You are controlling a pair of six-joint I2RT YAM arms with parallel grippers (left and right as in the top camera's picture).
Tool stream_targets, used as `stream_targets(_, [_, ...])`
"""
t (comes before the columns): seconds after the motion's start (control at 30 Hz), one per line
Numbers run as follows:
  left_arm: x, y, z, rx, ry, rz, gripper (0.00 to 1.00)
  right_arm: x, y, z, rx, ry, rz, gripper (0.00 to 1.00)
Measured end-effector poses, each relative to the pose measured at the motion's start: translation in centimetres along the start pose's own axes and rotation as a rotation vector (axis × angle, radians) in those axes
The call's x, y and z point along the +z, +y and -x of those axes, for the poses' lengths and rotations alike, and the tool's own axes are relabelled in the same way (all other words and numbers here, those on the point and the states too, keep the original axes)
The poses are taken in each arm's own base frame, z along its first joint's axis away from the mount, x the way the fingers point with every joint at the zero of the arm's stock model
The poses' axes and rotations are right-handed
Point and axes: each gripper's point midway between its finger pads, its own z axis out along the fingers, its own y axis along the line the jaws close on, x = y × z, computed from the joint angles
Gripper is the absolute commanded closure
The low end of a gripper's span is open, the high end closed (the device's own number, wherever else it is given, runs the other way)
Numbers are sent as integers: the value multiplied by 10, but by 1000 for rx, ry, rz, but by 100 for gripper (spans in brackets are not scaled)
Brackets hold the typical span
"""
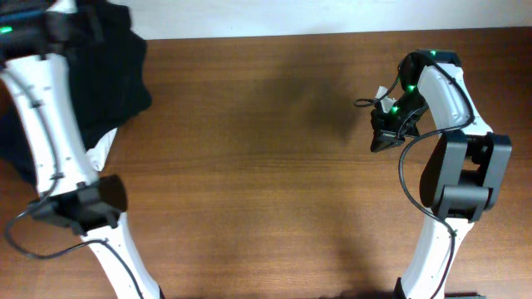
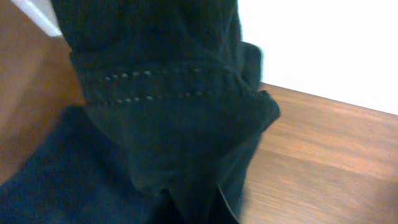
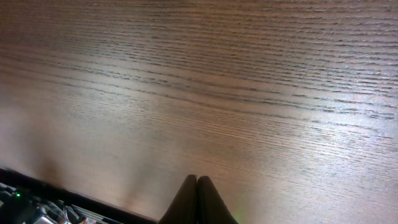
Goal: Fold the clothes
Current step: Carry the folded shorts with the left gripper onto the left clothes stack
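Overhead, the clothes (image 1: 116, 66) are a dark, bunched heap at the far left corner of the counter (image 1: 266, 174). The left arm (image 1: 51, 141) reaches up into the heap, and some of the cloth lies under it. The right arm (image 1: 453, 158) is over on the other side, well apart from the cloth.

From the left wrist, black cloth fills about half the view. A stitched hem (image 2: 161, 84) runs across it, and the cloth hangs in soft folds right in front of the camera. The left jaws are pinched on the cloth.

From the right wrist, the two fingertips (image 3: 188, 198) are pressed tight together with nothing between them. The right jaws hang just above bare brown wood.

I think this is the very start of the job. No fold has been made, and the cloth is not even laid flat. The step in hand looks like getting the heap out of the corner.

The next move, I think, calls for bringing the cloth to the middle of the counter. The right jaws would need to open up and come across to catch another edge. Then both arms could pull it out smooth.
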Motion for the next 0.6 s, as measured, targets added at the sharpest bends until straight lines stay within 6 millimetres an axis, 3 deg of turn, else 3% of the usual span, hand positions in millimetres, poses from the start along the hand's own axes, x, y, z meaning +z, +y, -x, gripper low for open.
stream_targets(0.1, [-2,51,-1,-66,0,71,100,0,0,-1,1,3,0,96])
stream_targets(0.23, [-5,90,-4,-117,1,122,100,0,0,-1,2,5,1,96])
stream_targets(0.37, [-7,103,-6,-135,2,139,100,0,0,-2,2,7,1,96])
stream_targets(0.6, [-7,106,-8,-140,9,142,100,0,0,-2,2,8,1,96])
